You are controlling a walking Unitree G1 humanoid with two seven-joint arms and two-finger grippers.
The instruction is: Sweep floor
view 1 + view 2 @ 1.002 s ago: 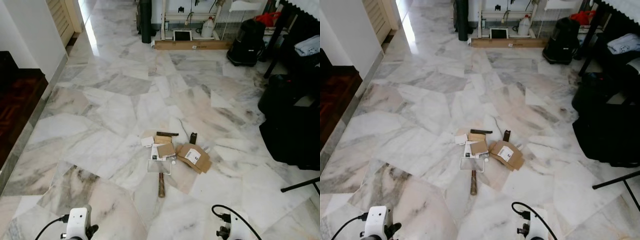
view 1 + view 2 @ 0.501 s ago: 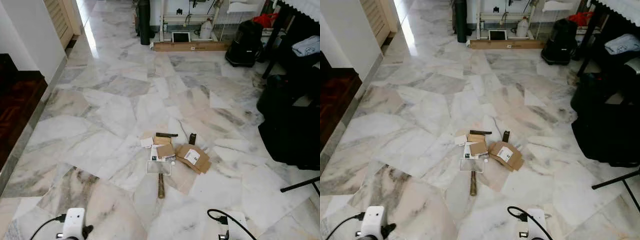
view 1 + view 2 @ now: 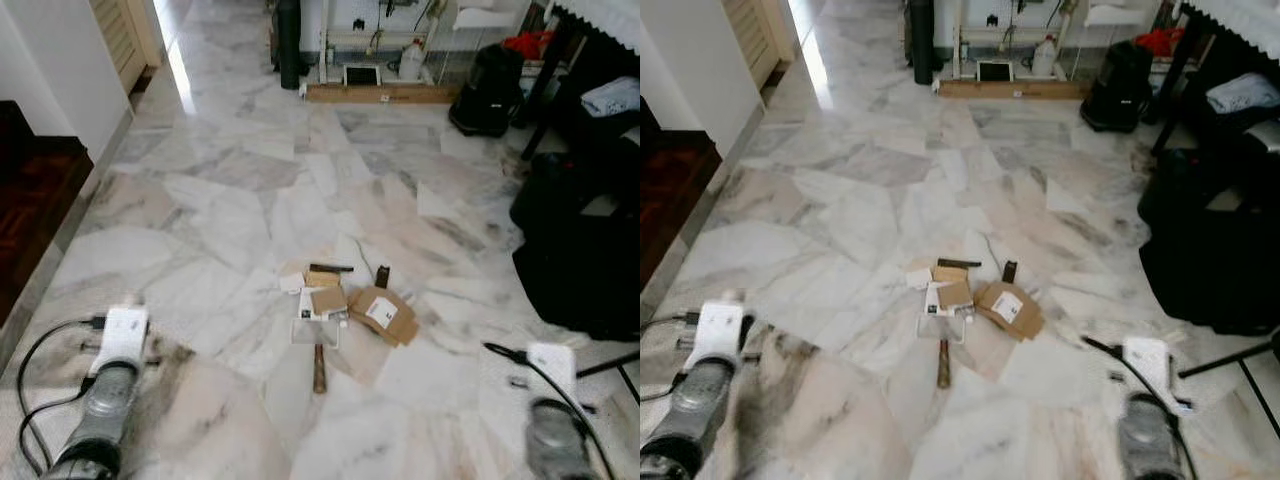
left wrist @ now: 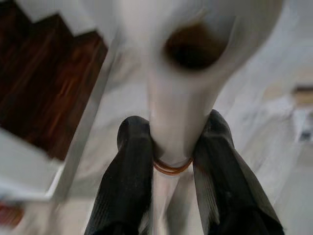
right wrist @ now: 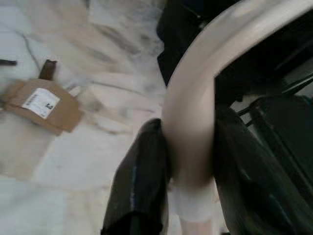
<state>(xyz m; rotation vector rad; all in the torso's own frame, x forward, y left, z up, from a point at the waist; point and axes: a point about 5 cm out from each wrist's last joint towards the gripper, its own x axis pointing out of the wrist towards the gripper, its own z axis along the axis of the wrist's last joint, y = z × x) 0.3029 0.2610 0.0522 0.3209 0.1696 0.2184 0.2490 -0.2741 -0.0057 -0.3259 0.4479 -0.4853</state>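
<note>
A litter pile lies mid-floor on the marble: a flattened cardboard box (image 3: 385, 315), smaller cardboard scraps (image 3: 328, 298), white paper and a brown stick (image 3: 319, 368). My left arm (image 3: 105, 400) is raised at the lower left and my right arm (image 3: 548, 440) at the lower right, both short of the pile. In the left wrist view my left gripper (image 4: 175, 132) is shut on a white handle (image 4: 181, 73) with an orange ring. In the right wrist view my right gripper (image 5: 188, 132) is shut on a cream curved handle (image 5: 195, 83). What the handles belong to is hidden.
Black bags (image 3: 580, 270) and a tripod leg (image 3: 610, 362) crowd the right side. A dark wooden step (image 3: 30, 210) and a white wall corner bound the left. A wooden board (image 3: 385, 92), a black bin (image 3: 487, 88) and shelving stand at the back.
Both arms have lifted from the bottom edge and spread outward, blurred by motion. The litter pile has stayed put.
</note>
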